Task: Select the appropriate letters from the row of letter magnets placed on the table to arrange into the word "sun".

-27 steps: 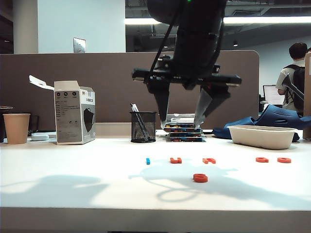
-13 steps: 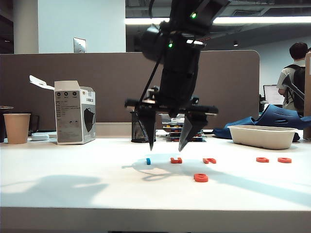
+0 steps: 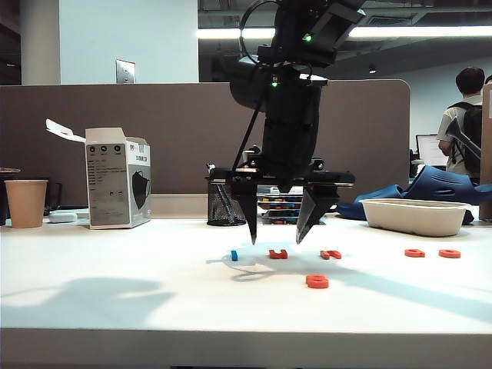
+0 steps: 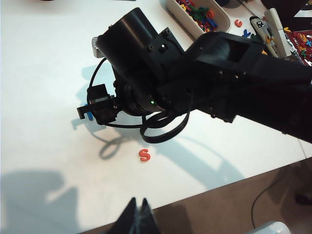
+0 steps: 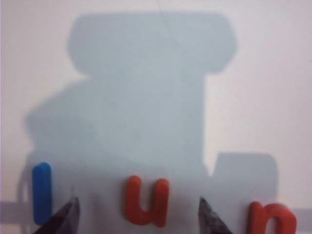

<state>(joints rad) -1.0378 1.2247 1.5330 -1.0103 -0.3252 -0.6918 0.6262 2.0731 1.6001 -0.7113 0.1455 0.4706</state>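
Observation:
The row of letter magnets lies across the table (image 3: 115, 277): a blue piece (image 3: 234, 254), an orange-red u (image 3: 278, 254), an n (image 3: 330, 254) and two more orange-red pieces (image 3: 414, 252) to the right. The s (image 3: 317, 281) lies alone in front of the row. My right gripper (image 3: 277, 240) points down, open, just above the table with a finger on either side of the u (image 5: 145, 201), touching nothing; the blue piece (image 5: 41, 192) and the n (image 5: 270, 217) lie outside its fingers. My left gripper (image 4: 138, 201) is shut and empty over the table's front edge, well short of the s (image 4: 144, 155).
At the back stand a paper cup (image 3: 26, 203), an opened white carton (image 3: 118, 187), a black mesh pen holder (image 3: 226, 201) and a stack of magnet boxes (image 3: 288, 207). A white oval tray (image 3: 413, 216) sits back right, in front of the brown-grey partition (image 3: 169, 131).
My right gripper has come down from well above the table to just over the row, still open, and now straddles the u. The magnets have not moved.

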